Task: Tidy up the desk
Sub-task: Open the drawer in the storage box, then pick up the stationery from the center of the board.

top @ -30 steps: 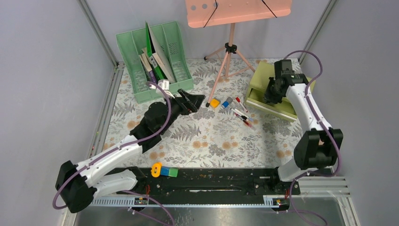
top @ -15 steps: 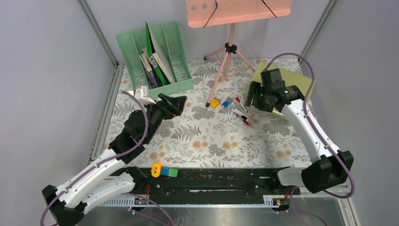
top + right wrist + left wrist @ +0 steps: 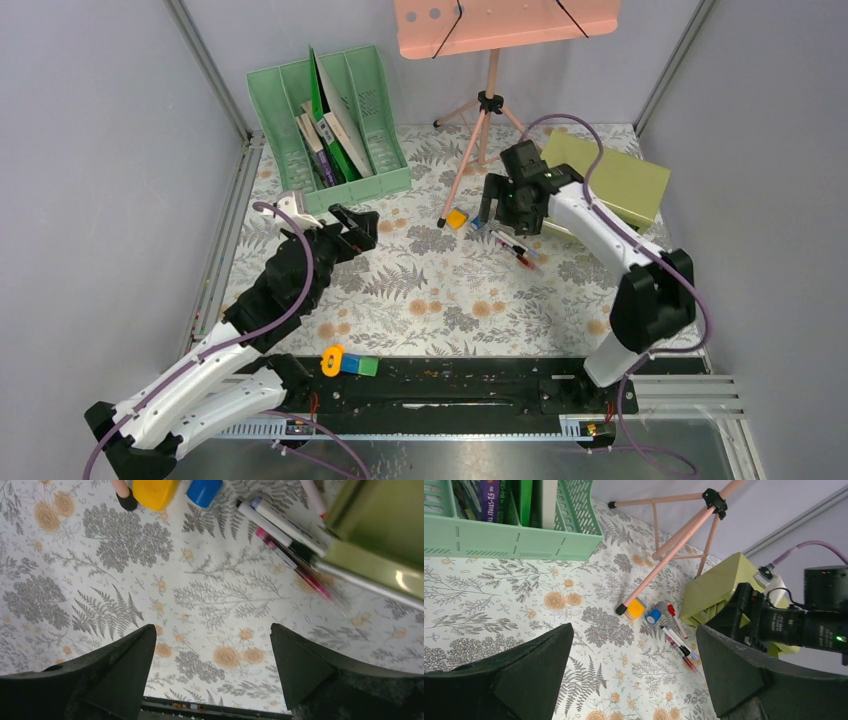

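The desk (image 3: 450, 290) is covered in a pale cloth printed with ferns and flowers. Near its back right lie a yellow cube (image 3: 457, 218), a blue cap (image 3: 654, 615) and several pens (image 3: 518, 250). My right gripper (image 3: 494, 222) hovers open just above them, with nothing between its fingers. In the right wrist view the right gripper (image 3: 211, 627) looks down at bare cloth, the pens (image 3: 280, 530) just beyond it. My left gripper (image 3: 362, 222) is open and empty in front of the green file rack (image 3: 330, 125). The left gripper (image 3: 634, 630) faces the cube and pens.
An olive-green drawer box (image 3: 610, 180) sits at the back right, right behind the pens. A pink music stand (image 3: 505, 25) has a tripod leg (image 3: 465, 160) ending beside the yellow cube. Small yellow, blue and green pieces (image 3: 345, 362) rest on the near rail.
My right arm swung left from the drawer box to above the pens, and its jaws opened. My left arm pulled back from the desk's middle towards the left, opening wider.
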`<act>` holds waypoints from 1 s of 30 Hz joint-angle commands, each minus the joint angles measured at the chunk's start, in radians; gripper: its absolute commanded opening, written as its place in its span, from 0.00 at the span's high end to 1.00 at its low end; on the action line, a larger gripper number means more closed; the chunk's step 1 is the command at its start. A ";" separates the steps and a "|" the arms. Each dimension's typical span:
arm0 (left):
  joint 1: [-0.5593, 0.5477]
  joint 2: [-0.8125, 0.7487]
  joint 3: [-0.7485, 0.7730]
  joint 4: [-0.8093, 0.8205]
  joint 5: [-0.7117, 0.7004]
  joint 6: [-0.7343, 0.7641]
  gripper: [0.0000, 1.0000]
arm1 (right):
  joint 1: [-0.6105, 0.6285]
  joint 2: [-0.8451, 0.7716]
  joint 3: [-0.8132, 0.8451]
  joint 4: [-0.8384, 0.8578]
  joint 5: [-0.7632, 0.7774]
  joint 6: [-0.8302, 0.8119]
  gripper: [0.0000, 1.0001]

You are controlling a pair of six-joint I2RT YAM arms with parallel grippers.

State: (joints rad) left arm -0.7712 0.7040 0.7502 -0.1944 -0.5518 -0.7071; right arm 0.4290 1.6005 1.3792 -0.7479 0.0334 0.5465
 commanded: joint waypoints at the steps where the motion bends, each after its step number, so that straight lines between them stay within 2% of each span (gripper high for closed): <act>1: 0.003 0.000 0.012 0.003 -0.056 0.045 0.05 | 0.028 0.117 0.124 0.044 -0.010 0.040 0.08; 6: 0.004 0.011 -0.007 0.041 -0.055 0.049 0.05 | 0.041 0.312 0.311 0.012 0.013 0.066 0.09; 11: 0.003 0.031 0.002 0.046 -0.050 0.058 0.04 | 0.051 0.462 0.477 -0.058 0.109 0.067 0.12; 13: 0.004 0.032 0.004 0.039 -0.057 0.070 0.03 | 0.051 0.502 0.501 -0.072 0.180 0.089 0.15; 22: 0.004 0.031 -0.006 0.053 -0.042 0.053 0.03 | 0.047 0.589 0.546 -0.090 0.204 0.114 0.40; 30: 0.004 0.032 -0.011 0.057 -0.050 0.057 0.03 | 0.016 0.590 0.497 -0.091 0.204 0.113 0.41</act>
State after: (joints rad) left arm -0.7708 0.7372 0.7418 -0.1856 -0.5797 -0.6624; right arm 0.4644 2.1975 1.8854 -0.8299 0.2012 0.6449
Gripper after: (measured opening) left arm 0.970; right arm 0.589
